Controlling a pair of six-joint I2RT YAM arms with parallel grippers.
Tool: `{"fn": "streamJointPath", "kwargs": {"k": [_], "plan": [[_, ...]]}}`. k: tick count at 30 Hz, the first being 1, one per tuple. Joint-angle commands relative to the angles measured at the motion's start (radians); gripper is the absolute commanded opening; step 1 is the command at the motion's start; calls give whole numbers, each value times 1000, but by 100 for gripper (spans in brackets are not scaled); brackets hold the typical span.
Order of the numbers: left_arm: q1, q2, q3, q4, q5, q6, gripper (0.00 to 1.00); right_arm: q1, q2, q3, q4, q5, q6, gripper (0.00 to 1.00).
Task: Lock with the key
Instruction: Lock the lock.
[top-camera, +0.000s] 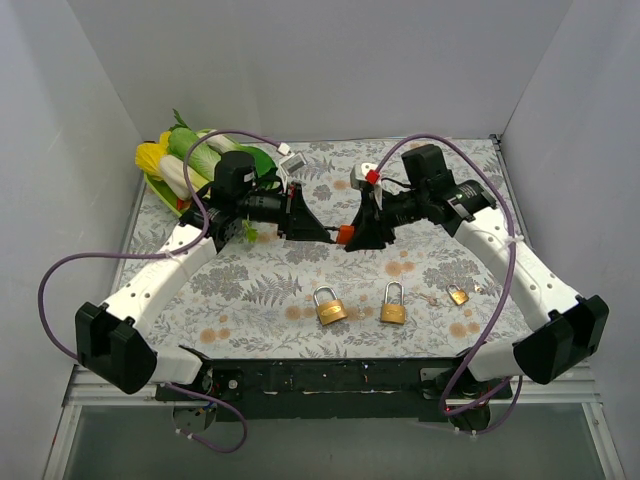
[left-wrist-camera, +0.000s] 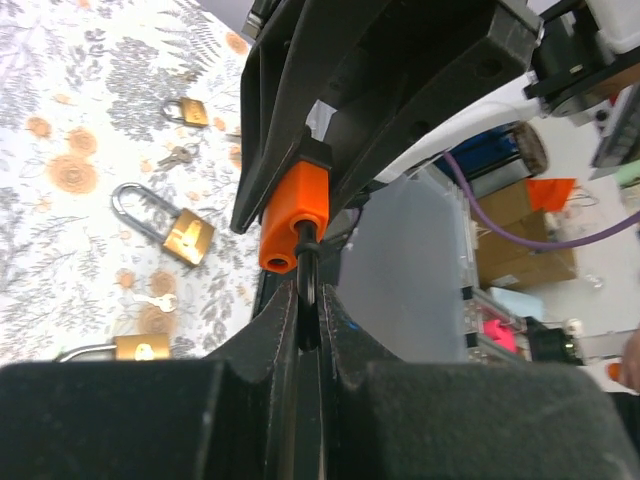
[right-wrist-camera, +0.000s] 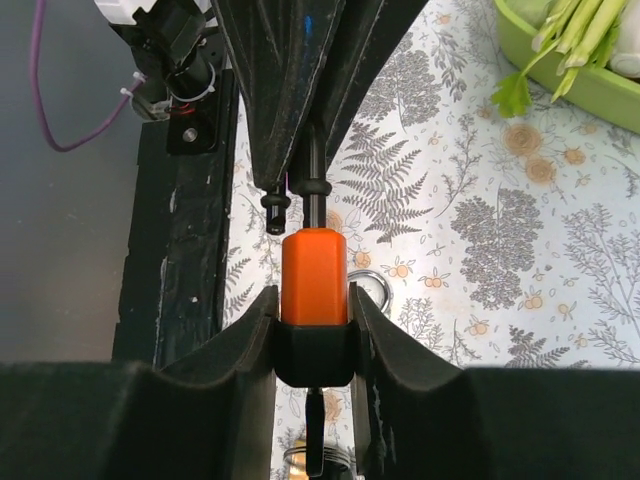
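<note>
An orange padlock (top-camera: 345, 235) with a black base is held in the air between both arms, above the middle of the floral cloth. My right gripper (top-camera: 358, 238) is shut on the lock body (right-wrist-camera: 313, 275). A thin black key (right-wrist-camera: 315, 440) sticks out of the black base towards the right wrist camera. My left gripper (top-camera: 325, 232) is shut on the lock's thin black shackle (right-wrist-camera: 313, 185). One leg of it enters the orange top (left-wrist-camera: 295, 215). The shackle's other end (right-wrist-camera: 275, 215) hangs free beside the lock, out of its hole.
Two brass padlocks (top-camera: 329, 306) (top-camera: 393, 305) and a smaller one (top-camera: 458, 295) lie on the cloth near the front, with a small loose key (left-wrist-camera: 160, 302) among them. A green tray of vegetables (top-camera: 190, 160) stands at the back left. White walls close in three sides.
</note>
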Motion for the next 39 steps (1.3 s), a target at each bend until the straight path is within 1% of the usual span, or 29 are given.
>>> {"fn": "streamJointPath", "kwargs": {"k": [1, 2, 5, 9, 12, 13, 15, 16, 18, 19, 22, 23, 25, 35, 39], "plan": [[-4, -70, 23, -35, -59, 153, 0, 5, 36, 66, -65, -69, 3, 1], [-6, -73, 23, -50, -76, 206, 0, 5, 41, 72, -68, -98, 7, 1], [-10, -84, 26, -64, -119, 279, 0, 5, 50, 77, -62, -144, 44, 1], [-27, -95, 22, -64, -159, 328, 0, 5, 50, 72, -22, -196, 108, 1], [-35, -101, 15, -64, -167, 333, 0, 5, 50, 67, 17, -218, 157, 1], [-35, -102, 15, -69, -167, 331, 1, 5, 48, 67, 27, -218, 168, 1], [-35, -104, 20, -89, -176, 343, 9, 4, 50, 66, 29, -206, 170, 1], [-37, -99, 28, -133, -174, 356, 14, 2, 48, 66, 29, -198, 170, 1], [-37, -95, 55, -190, -182, 400, 16, -7, 44, 57, 24, -187, 170, 1], [-30, -90, 66, -246, -183, 411, 17, -8, 42, 49, 18, -183, 165, 1], [-18, -75, 103, -328, -157, 454, 21, -12, 33, 37, -5, -166, 130, 1], [-18, -78, 109, -340, -154, 465, 25, -12, 26, 34, -8, -157, 124, 1], [-20, -87, 111, -342, -150, 472, 27, -12, 18, 28, -8, -151, 111, 1], [-18, -73, 115, -303, -127, 440, 27, -8, 7, 32, -6, -157, 90, 1], [-20, -69, 112, -296, -113, 434, 20, -10, 4, 31, 9, -157, 101, 1]]}}
